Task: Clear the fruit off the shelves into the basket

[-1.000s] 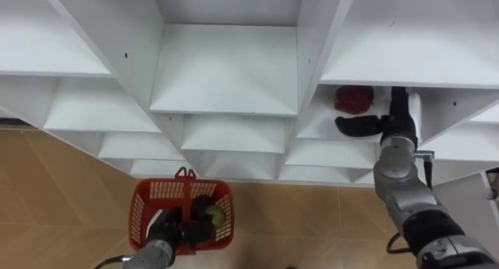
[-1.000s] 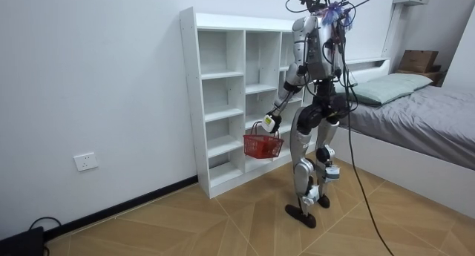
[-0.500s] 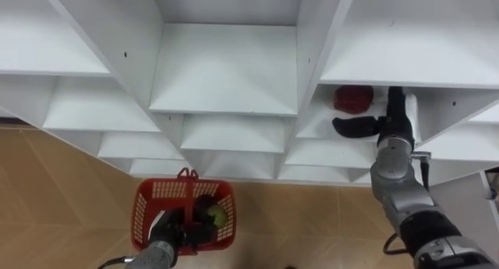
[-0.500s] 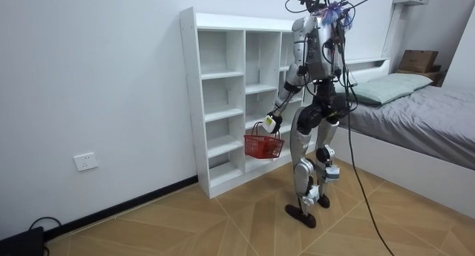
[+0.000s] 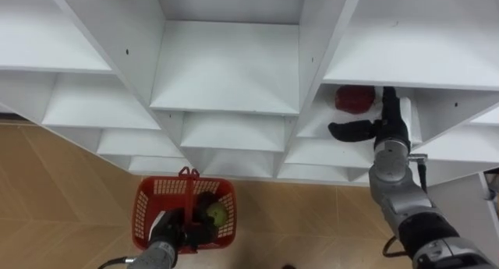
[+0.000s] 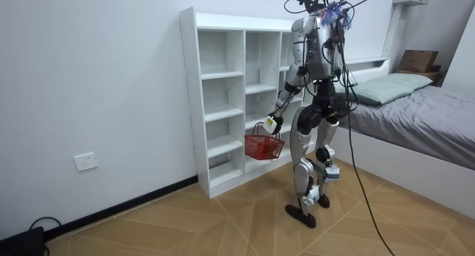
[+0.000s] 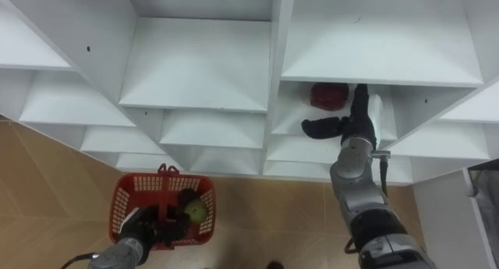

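Two hands are in use. My right hand [image 5: 383,130] has its fingers [image 5: 351,131] spread wide and holding nothing, inside a right-column compartment of the white closet [image 5: 226,66]. The red fruit [image 5: 355,99] lies just left of the extended fingers, past the thumb; I cannot tell if they touch it. My left hand [image 5: 165,234] has its fingers curled round the handle of the red basket [image 5: 144,203], low over the wooden floor [image 5: 62,199]. The basket contains a green fruit [image 5: 216,215] and a dark fruit [image 5: 201,203] on its left.

Red fruit [image 5: 354,99] on closet shelf [image 5: 315,128]
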Robot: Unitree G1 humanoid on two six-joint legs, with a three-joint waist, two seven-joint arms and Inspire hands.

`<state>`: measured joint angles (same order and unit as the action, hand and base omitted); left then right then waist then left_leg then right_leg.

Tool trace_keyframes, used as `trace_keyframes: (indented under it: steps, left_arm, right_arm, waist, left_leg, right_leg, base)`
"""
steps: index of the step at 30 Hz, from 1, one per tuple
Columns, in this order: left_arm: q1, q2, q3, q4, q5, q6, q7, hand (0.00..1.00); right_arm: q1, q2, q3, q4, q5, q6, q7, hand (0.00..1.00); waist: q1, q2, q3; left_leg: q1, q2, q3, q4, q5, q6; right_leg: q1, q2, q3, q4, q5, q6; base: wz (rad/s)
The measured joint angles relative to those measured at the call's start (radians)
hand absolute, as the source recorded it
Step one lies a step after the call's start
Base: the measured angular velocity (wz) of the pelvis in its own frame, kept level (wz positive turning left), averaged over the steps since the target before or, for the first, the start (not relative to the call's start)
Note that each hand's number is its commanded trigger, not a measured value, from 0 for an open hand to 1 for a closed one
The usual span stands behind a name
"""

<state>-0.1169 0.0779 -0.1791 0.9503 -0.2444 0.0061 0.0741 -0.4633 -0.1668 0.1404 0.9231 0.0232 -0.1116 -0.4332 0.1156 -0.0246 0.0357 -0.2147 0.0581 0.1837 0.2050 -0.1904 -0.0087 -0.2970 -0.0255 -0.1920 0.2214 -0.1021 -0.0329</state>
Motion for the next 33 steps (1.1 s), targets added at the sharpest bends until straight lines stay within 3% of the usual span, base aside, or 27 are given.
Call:
trace_keyframes:
  steps: [1,9,19,33]
  left_arm:
    - [0.0,0.0,0.0,0.0,0.0,0.0,0.0,1.0]
    - [-0.001,-0.002,-0.013,0.0,0.0,0.001,-0.001,1.0]
    - [-0.001,-0.004,-0.022,0.001,0.0,0.002,-0.01,1.0]
    - [-0.001,-0.004,-0.022,0.001,0.0,0.002,-0.017,1.0]
  right_arm:
    - [0.0,0.0,-0.001,0.0,-0.01,0.0,-0.001,1.0]
    - [-0.005,-0.013,-0.007,0.002,-0.028,0.004,-0.014,1.0]
    - [-0.004,0.004,-0.003,0.031,-0.026,0.027,0.012,1.0]
    - [-0.004,0.017,-0.002,0.036,-0.025,0.027,0.033,1.0]
  waist:
    - [0.0,0.0,0.0002]
    - [-0.002,-0.001,-0.0001]
    - [0.0,-0.001,-0.0004]
    - [0.0,-0.001,-0.0018]
  left_leg:
    - [0.0,0.0,0.0,0.0,0.0,0.0]
    - [0.001,0.0,0.002,0.001,0.0,0.0]
    - [0.001,0.0,0.001,0.001,0.0,0.0]
    - [0.0,0.0,0.0,0.002,0.0,0.0]
  right_leg:
    - [0.0,0.0,0.0,0.0,0.0,0.0]
    - [0.0,0.001,-0.002,0.0,0.0,0.0]
    - [0.0,0.0,-0.002,0.0,0.0,0.0]
    - [0.0,0.0,-0.003,0.0,0.0,0.0]
  base:
    - [0.0]
    - [0.0]
    - [0.0]
    - [0.0]
